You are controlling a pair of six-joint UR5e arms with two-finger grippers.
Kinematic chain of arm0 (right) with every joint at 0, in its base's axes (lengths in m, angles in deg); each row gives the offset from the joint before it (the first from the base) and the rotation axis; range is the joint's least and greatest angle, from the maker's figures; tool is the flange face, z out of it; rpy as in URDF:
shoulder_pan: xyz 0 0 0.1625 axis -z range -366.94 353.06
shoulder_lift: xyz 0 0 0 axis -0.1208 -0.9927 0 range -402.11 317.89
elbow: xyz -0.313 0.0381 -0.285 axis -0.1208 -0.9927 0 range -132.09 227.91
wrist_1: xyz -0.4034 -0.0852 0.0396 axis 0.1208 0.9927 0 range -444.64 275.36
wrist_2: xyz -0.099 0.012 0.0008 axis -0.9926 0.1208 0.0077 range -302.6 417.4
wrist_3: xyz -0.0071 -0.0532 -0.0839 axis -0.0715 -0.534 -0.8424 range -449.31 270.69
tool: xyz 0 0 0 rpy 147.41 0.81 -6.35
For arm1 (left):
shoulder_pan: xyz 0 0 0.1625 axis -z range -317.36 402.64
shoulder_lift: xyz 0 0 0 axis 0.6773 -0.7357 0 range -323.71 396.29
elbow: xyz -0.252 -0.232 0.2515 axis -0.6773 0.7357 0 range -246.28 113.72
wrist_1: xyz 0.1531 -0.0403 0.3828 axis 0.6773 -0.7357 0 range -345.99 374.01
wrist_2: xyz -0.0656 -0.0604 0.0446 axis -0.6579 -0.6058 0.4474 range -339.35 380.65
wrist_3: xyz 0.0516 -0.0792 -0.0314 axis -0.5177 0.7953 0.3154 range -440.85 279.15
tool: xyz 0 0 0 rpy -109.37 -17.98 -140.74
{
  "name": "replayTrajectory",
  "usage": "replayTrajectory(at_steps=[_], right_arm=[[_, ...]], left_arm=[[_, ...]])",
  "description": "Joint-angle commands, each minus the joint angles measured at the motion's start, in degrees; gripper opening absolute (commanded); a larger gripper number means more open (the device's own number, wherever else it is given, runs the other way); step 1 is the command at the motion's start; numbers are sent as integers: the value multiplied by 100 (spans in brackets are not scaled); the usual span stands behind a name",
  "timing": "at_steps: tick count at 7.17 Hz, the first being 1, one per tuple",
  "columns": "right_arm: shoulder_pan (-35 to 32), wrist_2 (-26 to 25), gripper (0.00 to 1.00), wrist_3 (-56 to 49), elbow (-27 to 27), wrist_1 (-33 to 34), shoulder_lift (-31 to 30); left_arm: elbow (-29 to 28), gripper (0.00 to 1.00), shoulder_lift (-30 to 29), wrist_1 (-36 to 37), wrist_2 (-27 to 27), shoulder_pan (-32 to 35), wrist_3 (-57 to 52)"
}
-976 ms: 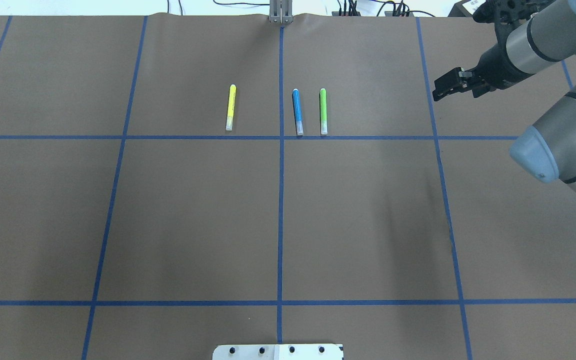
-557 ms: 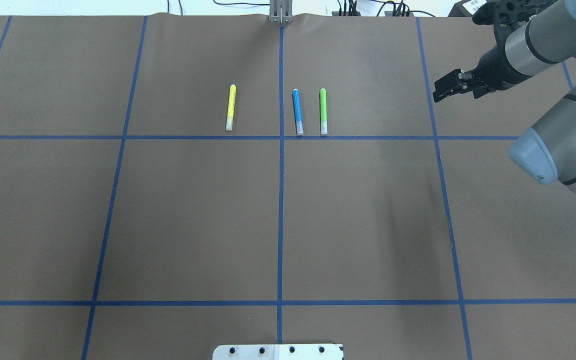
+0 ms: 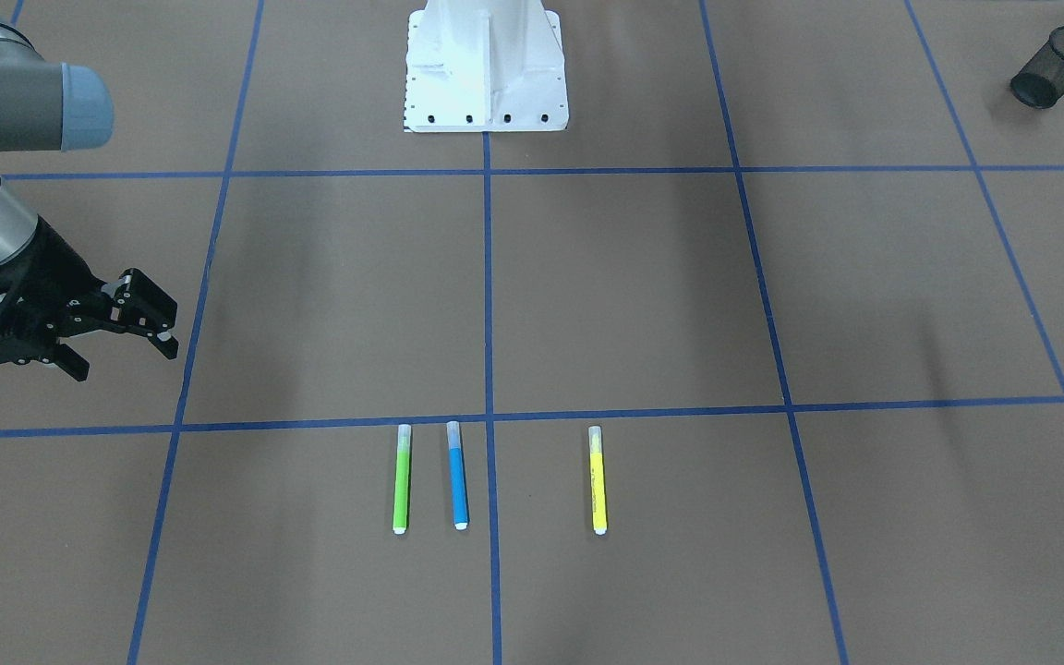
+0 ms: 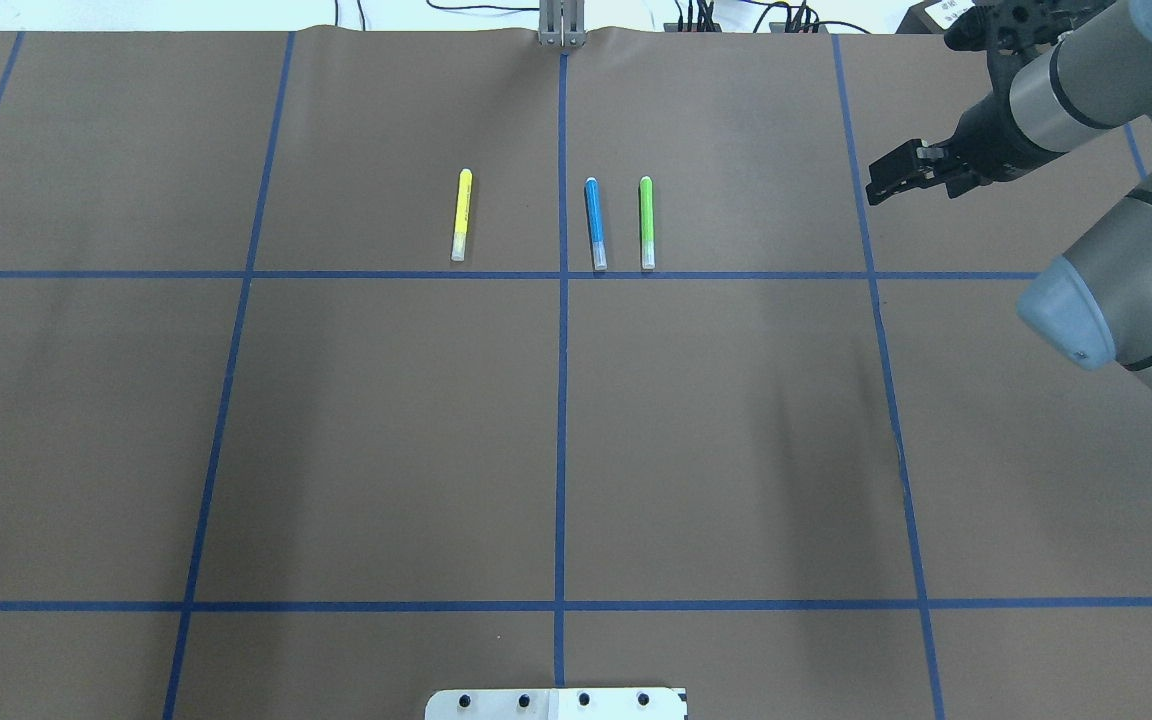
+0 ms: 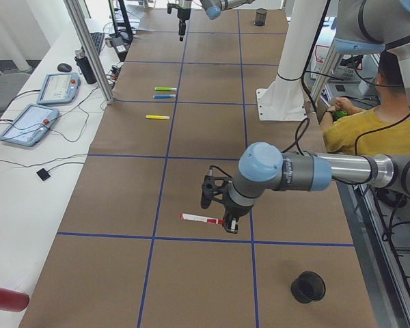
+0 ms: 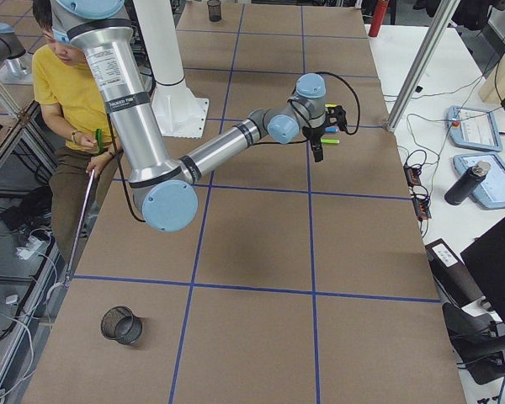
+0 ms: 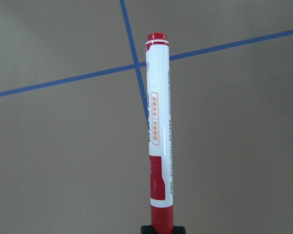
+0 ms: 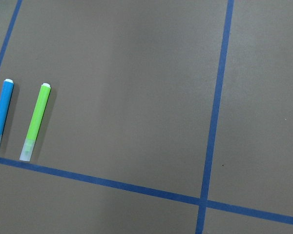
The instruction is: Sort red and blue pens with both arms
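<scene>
Left gripper (image 5: 227,220) clamped on red pen (image 7: 158,126), not yet released; right gripper (image 4: 881,183) spread, empty; blue pen (image 4: 594,222) untouched beside green marker (image 4: 646,222)

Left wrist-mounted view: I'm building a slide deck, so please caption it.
Red pen held by one end in the left gripper, over a brown table crossed by blue tape.
</scene>
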Motion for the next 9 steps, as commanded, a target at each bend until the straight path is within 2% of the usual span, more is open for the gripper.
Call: replayTrajectory(at_steps=[1, 2, 3, 5, 7, 8, 9], right_arm=[[-8, -1, 100, 0, 9, -9, -8], [-8, -45, 100, 0, 9, -9, -8], [-8, -97, 100, 0, 9, -9, -8], [-8, -141, 100, 0, 17, -9, -8], [-8, -203, 100, 0, 18, -9, -8], [0, -247, 100, 0, 35, -9, -8], [-8, -247, 100, 0, 44, -9, -8]], left_arm=[[-695, 0, 394, 608, -884, 1347, -11], [-873, 0, 551, 935, -951, 1832, -185], [-883, 0, 918, 1069, -961, 2037, -265], [-918, 0, 1158, 2015, -952, 2144, -632], [-797, 0, 1115, 3655, -882, 2642, -1448], [-447, 0, 1037, 4542, -420, 2950, -1478], [-131, 0, 853, 5377, 159, 3536, -1487]])
